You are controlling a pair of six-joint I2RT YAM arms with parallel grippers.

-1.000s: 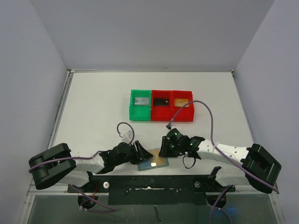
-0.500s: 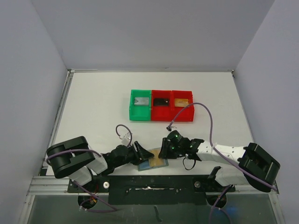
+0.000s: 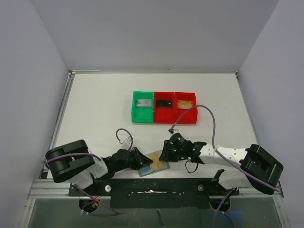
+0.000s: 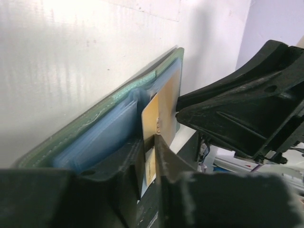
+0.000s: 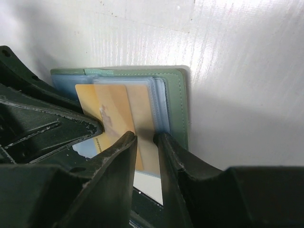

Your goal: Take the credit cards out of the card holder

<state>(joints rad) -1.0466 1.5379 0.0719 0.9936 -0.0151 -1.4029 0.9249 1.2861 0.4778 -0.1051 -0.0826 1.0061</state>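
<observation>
a robotics lab cell: white table [image 3: 95, 109] boxed in by grey walls [image 3: 156, 33] (black mounting rail [image 3: 152, 194] at its near edge).

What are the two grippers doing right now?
Left gripper: closed on a gold card.
Right gripper: nearly closed at the holder; cannot tell if it grips.

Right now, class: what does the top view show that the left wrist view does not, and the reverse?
Only the top view: the green bin and the two red bins further back on the table. Only the left wrist view: the left gripper pinching the edge of the gold card, seen close up. Both: the card, the holder under it, and the right gripper beside them.
</observation>
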